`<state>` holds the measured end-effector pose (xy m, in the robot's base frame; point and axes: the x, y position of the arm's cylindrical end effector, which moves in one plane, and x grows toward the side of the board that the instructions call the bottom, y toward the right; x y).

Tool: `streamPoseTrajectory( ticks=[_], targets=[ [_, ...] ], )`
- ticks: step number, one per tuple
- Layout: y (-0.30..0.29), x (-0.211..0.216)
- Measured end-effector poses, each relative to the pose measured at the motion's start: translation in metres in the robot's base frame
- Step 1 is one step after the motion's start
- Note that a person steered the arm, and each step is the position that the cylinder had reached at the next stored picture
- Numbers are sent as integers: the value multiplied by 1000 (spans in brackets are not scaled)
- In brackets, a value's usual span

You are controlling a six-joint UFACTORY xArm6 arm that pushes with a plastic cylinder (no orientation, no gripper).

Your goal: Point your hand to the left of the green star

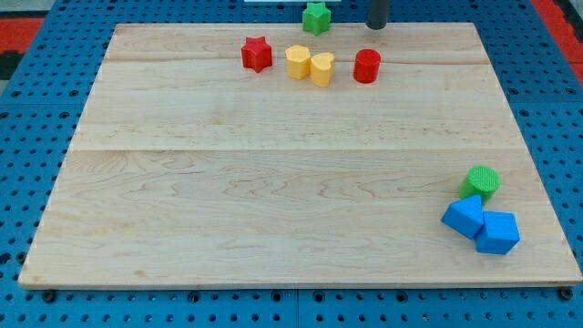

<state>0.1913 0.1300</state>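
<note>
The green star (316, 17) sits at the view's top edge, on the board at its far rim. My tip (376, 26) is the lower end of a dark rod at the view's top, to the right of the green star and a short gap away from it. The tip is just beyond the red cylinder (366, 66) and touches no block.
A red star (257, 54), a yellow hexagon (298, 62) and a yellow heart (322, 68) lie in a row near the wooden board's (273, 182) top edge. A green cylinder (481, 182) and two blue blocks (465, 217) (497, 232) cluster at the bottom right.
</note>
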Motion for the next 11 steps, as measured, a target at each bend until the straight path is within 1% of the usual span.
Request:
streamPoseTrajectory(
  ticks=[5, 6, 7, 8, 9, 10, 11],
  targets=[
    [4, 2],
    [-21, 30],
    [-26, 34],
    [-45, 34],
    [-89, 32],
    [-91, 32],
    [-104, 31]
  ],
)
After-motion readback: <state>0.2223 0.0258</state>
